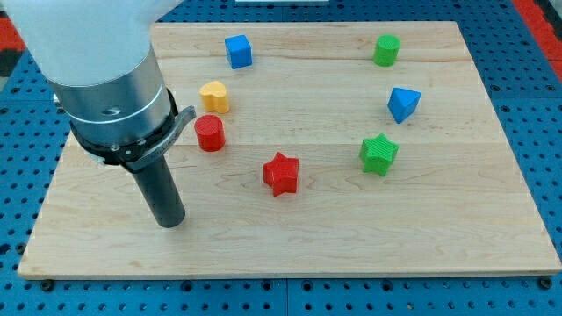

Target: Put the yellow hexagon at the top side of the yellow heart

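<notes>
The yellow heart [214, 96] lies at the upper left of the wooden board [351, 237]. No yellow hexagon shows; the arm's wide body [110, 88] covers the board's upper left corner. My tip [171, 221] rests on the board at the lower left, well below and left of the heart. It touches no block. The red cylinder [210, 132] stands just below the heart, up and right of my tip.
A blue cube [238, 51] lies at the top, right of the arm. A green cylinder [385, 50] is at the top right, a blue triangular block [403, 104] below it. A green star [378, 154] and a red star [281, 173] lie mid-board.
</notes>
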Controlling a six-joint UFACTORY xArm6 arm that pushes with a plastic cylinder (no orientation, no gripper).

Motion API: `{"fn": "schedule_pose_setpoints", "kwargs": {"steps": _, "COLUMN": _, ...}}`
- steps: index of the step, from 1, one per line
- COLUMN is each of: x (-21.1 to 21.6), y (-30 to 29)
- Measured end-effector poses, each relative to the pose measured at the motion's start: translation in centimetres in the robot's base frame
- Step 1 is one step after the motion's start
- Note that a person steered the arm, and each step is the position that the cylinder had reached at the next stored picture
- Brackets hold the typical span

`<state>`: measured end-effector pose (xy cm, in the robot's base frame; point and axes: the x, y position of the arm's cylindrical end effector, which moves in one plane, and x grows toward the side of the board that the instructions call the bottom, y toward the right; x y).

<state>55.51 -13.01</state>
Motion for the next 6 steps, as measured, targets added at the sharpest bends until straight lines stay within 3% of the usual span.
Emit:
{"fn": "schedule_pose_setpoints", "kwargs": {"steps": 1, "x": -3.5, "y": -1.9}}
{"fn": "schedule_pose_setpoints", "kwargs": {"steps": 3, "x": -18.2, "y": -15.5}}
{"fn": "schedule_pose_setpoints", "kwargs": {"steps": 4, "x": -23.2, "y": -14.8}}
{"fn": "schedule_pose_setpoints", "kwargs": {"steps": 6, "x": -24.2, "y": -0.7}}
